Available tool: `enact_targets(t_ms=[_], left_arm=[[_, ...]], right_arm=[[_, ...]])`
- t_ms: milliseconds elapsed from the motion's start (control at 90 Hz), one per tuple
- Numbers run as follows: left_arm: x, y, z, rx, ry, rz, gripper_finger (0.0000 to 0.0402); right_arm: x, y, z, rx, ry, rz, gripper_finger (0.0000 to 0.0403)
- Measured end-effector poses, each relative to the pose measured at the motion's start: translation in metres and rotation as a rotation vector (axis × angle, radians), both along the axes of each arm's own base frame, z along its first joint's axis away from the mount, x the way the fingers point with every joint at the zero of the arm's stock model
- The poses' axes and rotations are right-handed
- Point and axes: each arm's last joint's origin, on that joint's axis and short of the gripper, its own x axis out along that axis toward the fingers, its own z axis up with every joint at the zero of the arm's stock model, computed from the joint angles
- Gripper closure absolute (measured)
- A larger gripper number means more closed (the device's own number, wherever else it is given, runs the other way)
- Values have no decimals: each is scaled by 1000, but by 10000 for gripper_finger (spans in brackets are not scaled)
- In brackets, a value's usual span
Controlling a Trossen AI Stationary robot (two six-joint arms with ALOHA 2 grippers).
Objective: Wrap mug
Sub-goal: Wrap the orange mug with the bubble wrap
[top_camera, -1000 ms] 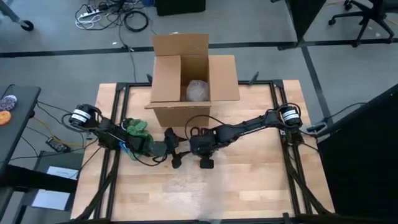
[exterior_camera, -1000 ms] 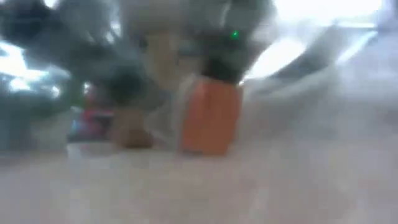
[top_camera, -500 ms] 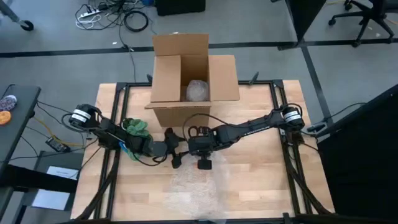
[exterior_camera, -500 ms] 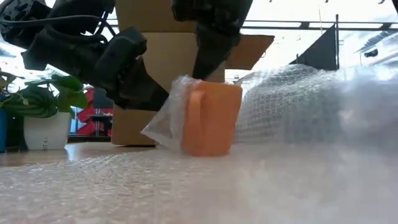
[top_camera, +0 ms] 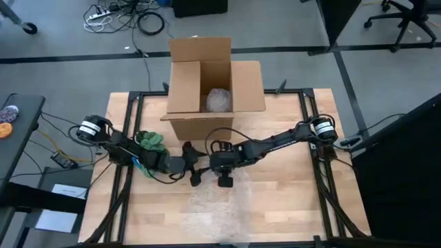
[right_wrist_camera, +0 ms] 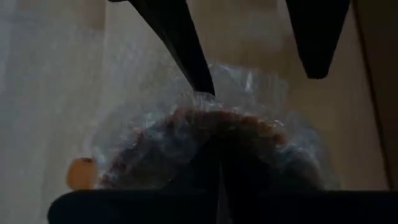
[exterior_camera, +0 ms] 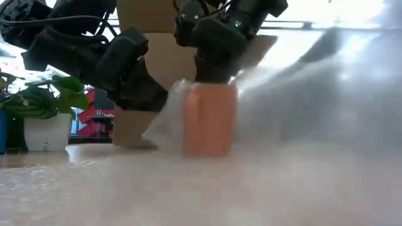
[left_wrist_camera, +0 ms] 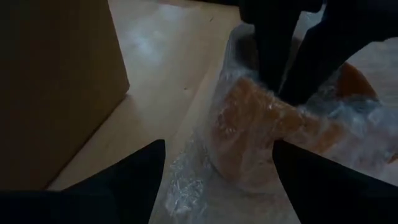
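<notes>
High view, right gripper (top_camera: 224, 173): sat directly over the orange mug (exterior_camera: 209, 119) at the desk's middle; in the right wrist view its fingers (right_wrist_camera: 186, 46) looked nearly closed together at the wrapped mug.
Left gripper (top_camera: 195, 165): just beside the mug, fingers (left_wrist_camera: 127, 186) spread, holding nothing.
Bubble wrap (top_camera: 217, 207): a sheet lay under the mug and toward the desk's (top_camera: 289, 200) front edge; one flap was draped over the mug.
Cardboard box (top_camera: 207, 86): open behind, with a wrapped bundle (top_camera: 219, 100) inside.
Progress: judged partway; the near side looked uncovered, so folding round and boxing remained.
</notes>
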Motion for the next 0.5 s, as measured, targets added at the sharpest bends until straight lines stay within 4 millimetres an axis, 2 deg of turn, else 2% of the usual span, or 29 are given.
enact_targets(t_ms=[200,311,500], left_arm=[[0,0,0,1,3,0,117],[0,0,-1,0,8,0,117],[-1,0,-1,-11,9,6,117]], right_arm=[[0,6,7,-4,17,15,403],[-4,13,24,-34,52,30,403],[-18,22,66,-100,40,21,402]])
